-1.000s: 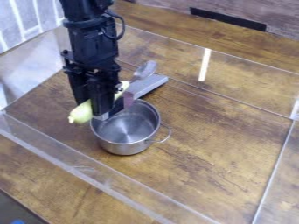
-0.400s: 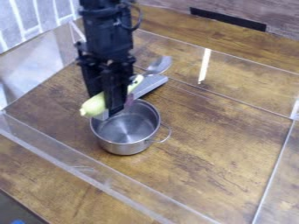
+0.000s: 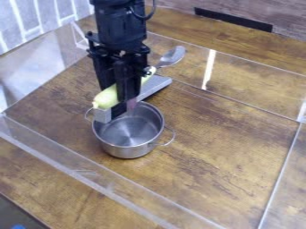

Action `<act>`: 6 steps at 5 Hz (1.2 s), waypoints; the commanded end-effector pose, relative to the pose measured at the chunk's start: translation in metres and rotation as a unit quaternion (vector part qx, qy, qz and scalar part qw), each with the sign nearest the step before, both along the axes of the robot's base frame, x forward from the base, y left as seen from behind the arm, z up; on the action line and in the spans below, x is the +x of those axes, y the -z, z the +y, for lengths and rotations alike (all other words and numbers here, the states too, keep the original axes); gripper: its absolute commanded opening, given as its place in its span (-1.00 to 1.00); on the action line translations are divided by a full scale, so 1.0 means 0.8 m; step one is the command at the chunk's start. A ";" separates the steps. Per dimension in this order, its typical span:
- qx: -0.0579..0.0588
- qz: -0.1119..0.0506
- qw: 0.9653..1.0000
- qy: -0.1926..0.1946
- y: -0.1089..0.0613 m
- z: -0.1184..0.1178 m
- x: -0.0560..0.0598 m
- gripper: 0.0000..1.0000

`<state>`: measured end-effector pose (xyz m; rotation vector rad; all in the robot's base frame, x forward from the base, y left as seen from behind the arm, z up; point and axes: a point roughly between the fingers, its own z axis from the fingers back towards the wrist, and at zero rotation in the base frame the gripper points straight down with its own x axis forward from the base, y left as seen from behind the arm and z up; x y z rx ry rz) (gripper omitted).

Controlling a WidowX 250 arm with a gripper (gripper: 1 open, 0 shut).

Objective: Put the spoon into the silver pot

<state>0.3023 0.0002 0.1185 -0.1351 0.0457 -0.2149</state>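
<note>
One step of the job looks done and one remains: my black end effector (image 3: pixel 120 100) is closed partway around the spoon with the thick yellow-green handle (image 3: pixel 109 97), holding it clear of the wooden table (image 3: pixel 227 134) and pointing straight down. The handle sticks out to the left of my fingers at a tilt; its small metal bowl sticks out beyond them on the other side. Directly below and slightly toward the camera stands the small round shiny steel pot with low walls and loop handles (image 3: pixel 129 132), upright and apparently empty, its bright floor showing. The spoon hangs above the pot's far rim, not yet inside it and, as far as I can tell, not touching the steel.

Behind me lies a flat grey slab (image 3: pixel 156 83), untouched. Clear plastic walls (image 3: pixel 72 165) fence the working area.

By my reckoning, the pick-up is complete; what is left is to bring the spoon over the pot's middle, lower it between the walls and let go.
</note>
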 end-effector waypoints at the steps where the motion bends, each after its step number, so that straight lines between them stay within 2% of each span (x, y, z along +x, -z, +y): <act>1: -0.001 -0.024 1.000 0.001 -0.016 0.006 0.000 -1.00; 3: -0.003 -0.023 1.000 -0.013 -0.039 0.020 -0.019 -1.00; 4: -0.006 -0.025 0.999 -0.027 -0.042 0.032 -0.013 -1.00; 6: -0.020 -0.033 0.999 0.013 -0.041 -0.013 0.014 -1.00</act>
